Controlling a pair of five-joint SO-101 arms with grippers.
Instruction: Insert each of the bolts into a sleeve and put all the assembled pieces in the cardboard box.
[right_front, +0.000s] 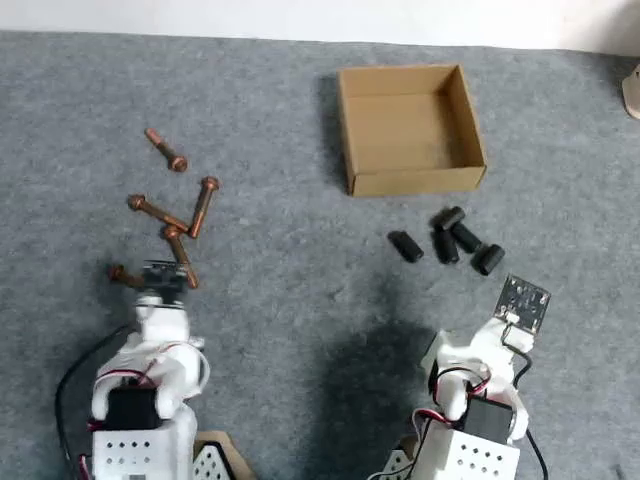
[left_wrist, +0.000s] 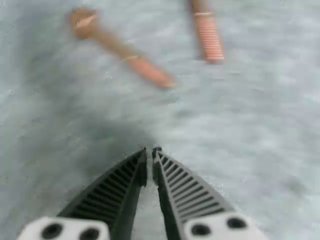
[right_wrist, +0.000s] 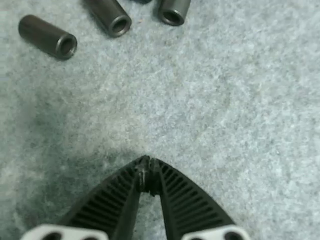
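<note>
Several copper bolts (right_front: 203, 205) lie scattered on the grey carpet at the left. Two of them, one bolt (left_wrist: 120, 50) and another (left_wrist: 207, 32), lie just ahead of my left gripper (left_wrist: 150, 150), which is shut and holds nothing. Several black sleeves (right_front: 445, 240) lie in a cluster right of centre, below the open cardboard box (right_front: 415, 182). My right gripper (right_wrist: 146, 164) is shut with nothing in it, a short way back from three sleeves (right_wrist: 47, 37), (right_wrist: 110, 15), (right_wrist: 174, 10). The left arm (right_front: 160, 310) sits right behind the nearest bolts.
The right arm (right_front: 480, 370) stands at the bottom right, near the sleeves. Grey carpet (right_front: 300, 280) covers the table between the bolts and the sleeves. A pale object (right_front: 632, 92) pokes in at the right edge.
</note>
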